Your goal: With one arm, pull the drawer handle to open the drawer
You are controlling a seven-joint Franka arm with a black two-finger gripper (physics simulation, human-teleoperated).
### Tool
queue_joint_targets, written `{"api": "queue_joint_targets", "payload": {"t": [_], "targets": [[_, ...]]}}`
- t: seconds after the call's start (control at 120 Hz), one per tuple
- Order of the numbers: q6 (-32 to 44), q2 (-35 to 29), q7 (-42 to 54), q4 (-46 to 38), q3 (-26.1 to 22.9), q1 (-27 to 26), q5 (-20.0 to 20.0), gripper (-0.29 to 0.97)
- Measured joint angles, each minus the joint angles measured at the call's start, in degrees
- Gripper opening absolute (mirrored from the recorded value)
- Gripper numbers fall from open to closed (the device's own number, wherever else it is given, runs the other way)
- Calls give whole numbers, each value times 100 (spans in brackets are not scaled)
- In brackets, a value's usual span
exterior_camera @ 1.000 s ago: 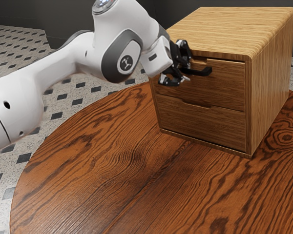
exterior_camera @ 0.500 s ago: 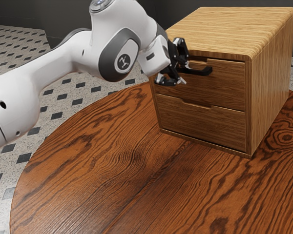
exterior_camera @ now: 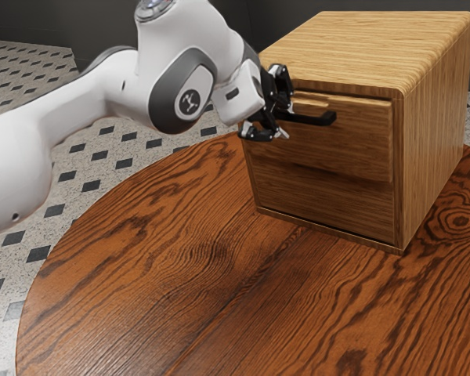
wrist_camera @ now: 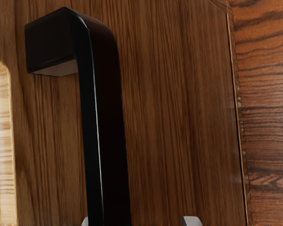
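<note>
arm: white Franka arm (exterior_camera: 102, 102) comes in from ext. view's left and reaches across the table's far edge to the cabinet front.
gripper: black gripper (exterior_camera: 276, 110) sits at the handle's end nearer the arm, hard against the top drawer front.
grip state: can't tell if it's clamped on the bar or loose around it.
handle: black bar handle (exterior_camera: 317, 120) runs level across the top drawer, standing off the wood. In the wrist view the handle (wrist_camera: 104, 141) runs away from the hand and ends in a squared post on the drawer face.
top drawer: top drawer (exterior_camera: 352, 133) is partly open. Its front stands a little proud of the cabinet face and shades the one below. Wrist view shows the wood-grain front (wrist_camera: 179, 117) w/ the handle across it.
lower drawer: lower drawer (exterior_camera: 329, 192) is shut, flush w/ the cabinet, w/ a recessed notch at its top edge.
cabinet: light-wood cabinet (exterior_camera: 431, 117) w/ two drawers, upright at the table's far edge, toward ext. view's right.
table: round dark-wood table (exterior_camera: 180, 274); a strip of it (wrist_camera: 269, 94) shows beside the drawer front in the wrist view.
floor: speckled tiled floor (exterior_camera: 31, 70) w/ small black squares, beyond the table's edge.
</note>
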Motion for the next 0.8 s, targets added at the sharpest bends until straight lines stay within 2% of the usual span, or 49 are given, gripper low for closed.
{"api": "queue_joint_targets", "payload": {"t": [0.225,0.358,0.617,0.8], "targets": [[19,-120,-4,-232,52,-2,4,21],[14,-239,-5,-363,89,-5,-16,10],[1,-503,-9,-612,176,-24,-47,3],[-2,-800,-19,-886,200,-20,-85,7]]}}
